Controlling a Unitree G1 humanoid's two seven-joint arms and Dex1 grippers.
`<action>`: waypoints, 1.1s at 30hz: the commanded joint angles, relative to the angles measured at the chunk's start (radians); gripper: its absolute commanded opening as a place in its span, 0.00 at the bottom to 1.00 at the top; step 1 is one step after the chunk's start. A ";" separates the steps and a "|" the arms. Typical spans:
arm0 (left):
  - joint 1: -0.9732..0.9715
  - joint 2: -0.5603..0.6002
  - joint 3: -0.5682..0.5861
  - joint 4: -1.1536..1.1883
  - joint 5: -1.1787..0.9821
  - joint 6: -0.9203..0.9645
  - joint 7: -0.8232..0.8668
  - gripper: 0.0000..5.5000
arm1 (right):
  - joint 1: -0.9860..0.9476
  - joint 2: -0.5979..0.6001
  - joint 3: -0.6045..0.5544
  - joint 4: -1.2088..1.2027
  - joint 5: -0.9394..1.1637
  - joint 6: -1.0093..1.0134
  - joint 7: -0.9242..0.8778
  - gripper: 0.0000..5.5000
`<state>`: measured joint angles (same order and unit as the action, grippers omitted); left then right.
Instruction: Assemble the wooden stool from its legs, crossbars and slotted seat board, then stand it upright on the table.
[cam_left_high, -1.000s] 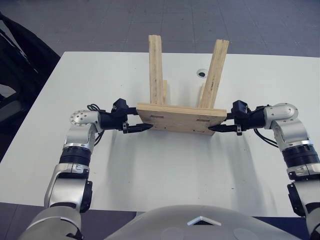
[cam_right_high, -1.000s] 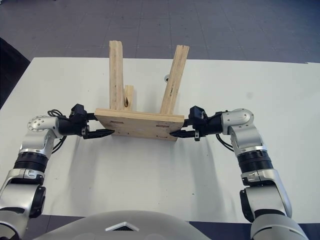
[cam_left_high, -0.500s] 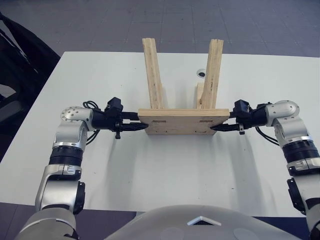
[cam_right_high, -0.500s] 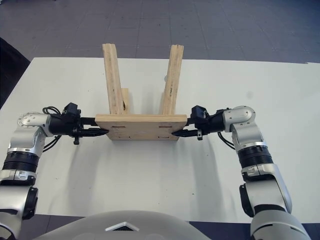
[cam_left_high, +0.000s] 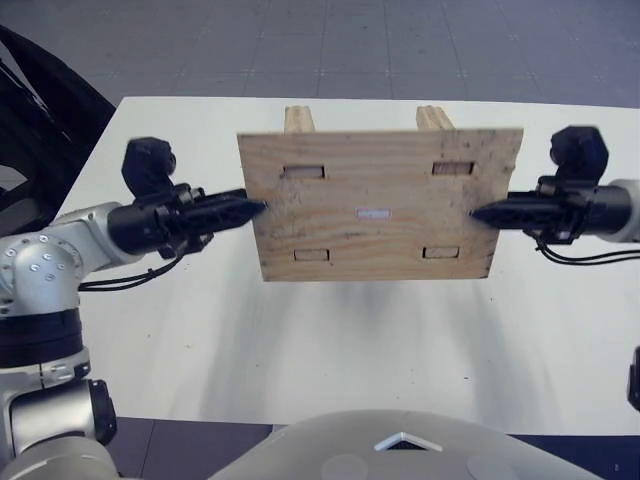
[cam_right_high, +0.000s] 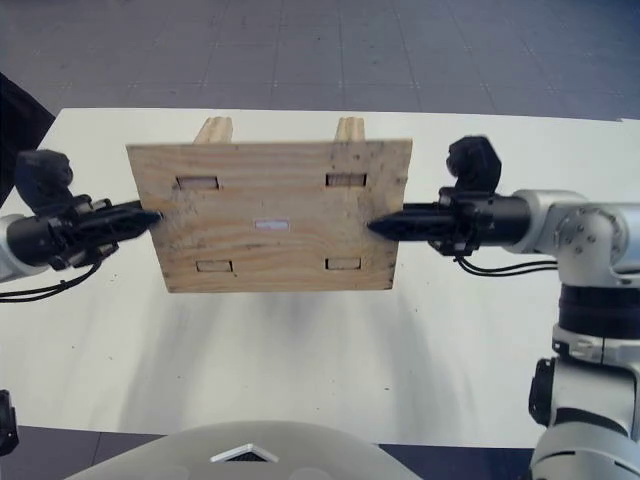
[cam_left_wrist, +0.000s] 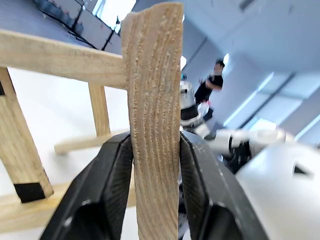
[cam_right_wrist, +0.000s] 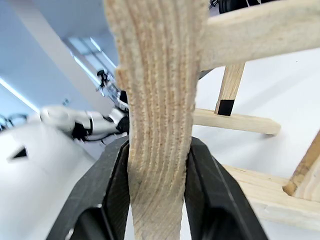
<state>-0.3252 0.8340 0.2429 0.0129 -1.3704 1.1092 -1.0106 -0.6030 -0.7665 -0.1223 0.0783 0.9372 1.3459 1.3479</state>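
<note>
The assembled pale-wood stool (cam_left_high: 380, 205) hangs over the middle of the white counter (cam_left_high: 300, 350). The broad face of its seat board (cam_left_high: 400, 240) is turned upward, showing four slots (cam_left_high: 302, 172). Two legs (cam_left_high: 299, 118) peek past its far edge. The left fingers (cam_left_high: 225, 208) clamp the board's left edge and the right fingers (cam_left_high: 505, 212) clamp its right edge. Half a second ago the board's slotted face showed at a steep slant and the legs stretched toward the counter's far edge.
</note>
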 joint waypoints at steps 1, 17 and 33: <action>-0.619 -0.229 0.133 0.601 -0.370 -0.102 0.943 0.24 | -0.590 0.351 -0.388 0.635 -0.139 -0.021 -1.012 0.23; -0.937 -0.459 0.275 1.315 -0.055 -0.864 1.371 0.39 | -0.742 0.451 -0.496 1.254 0.078 -0.940 -1.535 0.42; -1.133 -0.407 -0.064 1.158 0.863 -1.140 0.909 0.43 | -0.959 0.413 -0.137 1.137 -0.542 -1.230 -1.127 0.49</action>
<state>-1.3842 0.4598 0.2302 1.1928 -0.5984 0.0339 -0.0739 -1.5020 -0.3875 -0.3199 1.2379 0.4714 0.2157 0.1592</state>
